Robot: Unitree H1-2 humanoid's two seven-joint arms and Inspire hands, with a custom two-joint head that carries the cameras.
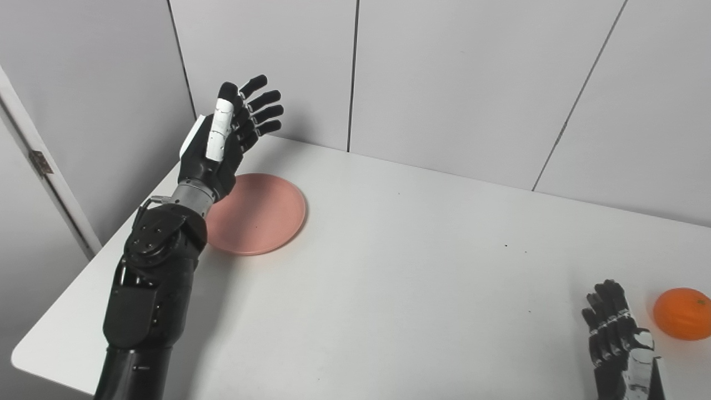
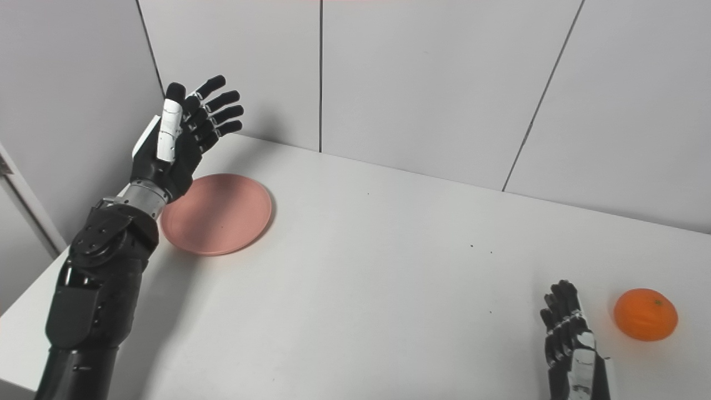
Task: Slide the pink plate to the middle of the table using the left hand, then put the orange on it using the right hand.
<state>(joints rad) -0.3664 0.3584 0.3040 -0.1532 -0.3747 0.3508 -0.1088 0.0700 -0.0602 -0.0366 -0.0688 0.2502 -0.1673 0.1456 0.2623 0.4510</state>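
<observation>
Left hand (image 1: pixel 225 141) hovers open above pink plate's (image 1: pixel 261 216) far-left rim.

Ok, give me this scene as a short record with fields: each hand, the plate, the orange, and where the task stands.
left hand: raised above the plate's far-left edge, fingers spread, holding nothing
right hand: low near the front edge, beside the orange, not touching it
pink plate: flat at the table's left side, bare
orange: on the table, front right
task stage: plate not yet in the middle
</observation>
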